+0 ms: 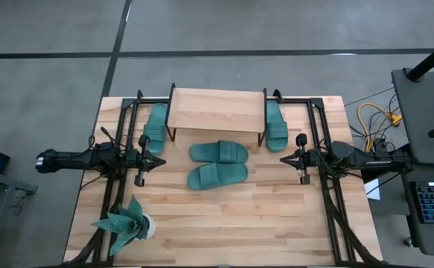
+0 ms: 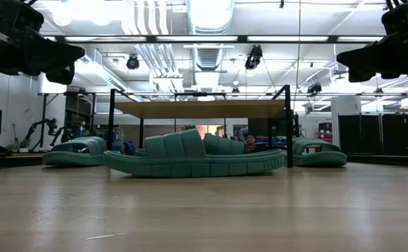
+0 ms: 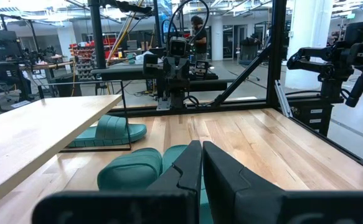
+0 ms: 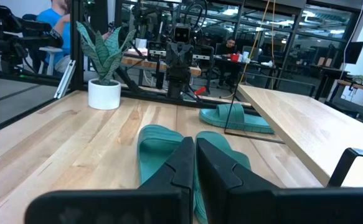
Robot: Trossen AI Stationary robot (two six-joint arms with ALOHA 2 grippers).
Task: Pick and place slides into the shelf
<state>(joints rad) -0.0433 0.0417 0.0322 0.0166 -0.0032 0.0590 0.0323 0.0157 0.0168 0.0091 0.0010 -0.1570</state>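
Four teal-green slides lie soles down on the wooden table. Two sit side by side in the middle, one (image 1: 218, 152) just in front of the shelf (image 1: 217, 110) and the other (image 1: 217, 176) nearer the front edge. A third slide (image 1: 155, 128) lies beside the shelf's left end and a fourth (image 1: 275, 125) beside its right end. The shelf stands on thin black legs at the far side. My left gripper (image 1: 163, 158) hovers shut left of the middle pair, pointing level at them. My right gripper (image 1: 282, 158) hovers shut on their right, facing it.
A teal leafy plant in a white pot (image 1: 129, 223) stands near the table's front left corner. Black frame rails (image 1: 322, 149) run along the left and right sides. The wood between the middle slides and the front edge is bare.
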